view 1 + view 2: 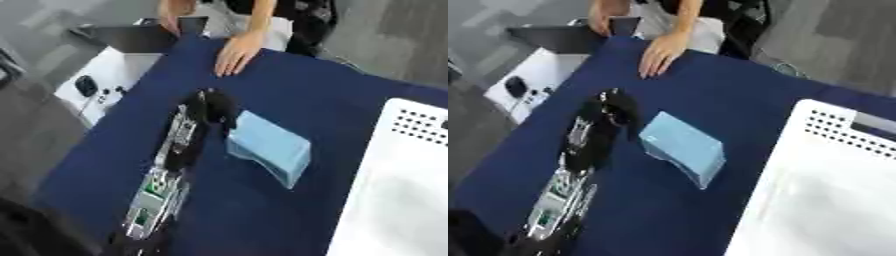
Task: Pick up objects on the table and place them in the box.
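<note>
Here, left hand (213,107) beside blue pack (269,147).

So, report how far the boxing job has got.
Done: nothing visible; what shows of the white box looks empty. In hand: the left robot hand is at the end of the light blue packet on the blue table, though a grip can't be confirmed. Left: lifting the packet and placing it in the box. The right robot hand isn't in view.
</note>
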